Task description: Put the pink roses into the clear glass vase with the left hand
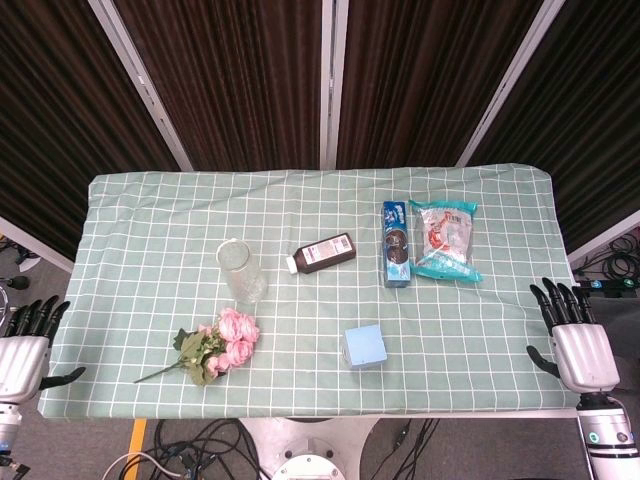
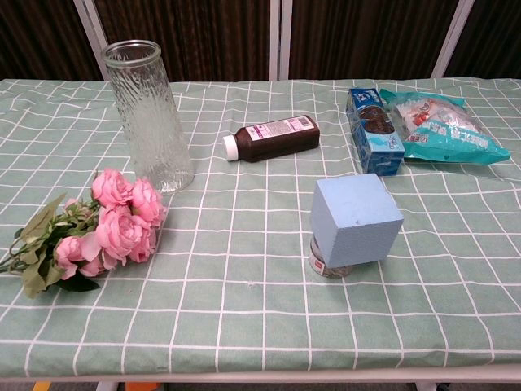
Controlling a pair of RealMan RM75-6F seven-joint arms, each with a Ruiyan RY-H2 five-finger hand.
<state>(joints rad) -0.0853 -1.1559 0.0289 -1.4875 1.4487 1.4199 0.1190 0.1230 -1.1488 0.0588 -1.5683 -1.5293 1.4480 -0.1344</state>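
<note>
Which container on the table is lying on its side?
The brown bottle with the white cap lies on its side; the clear glass vase left of it stands upright.

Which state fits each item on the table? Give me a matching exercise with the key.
Things:
1. vase
2. roses
3. brown bottle
4. blue cube

States:
A. lying on its side, white cap on
B. standing upright, nothing inside
C. perched on a small round object
D. lying flat on the cloth beside the vase

Pairs: 1-B, 2-D, 3-A, 4-C
</note>
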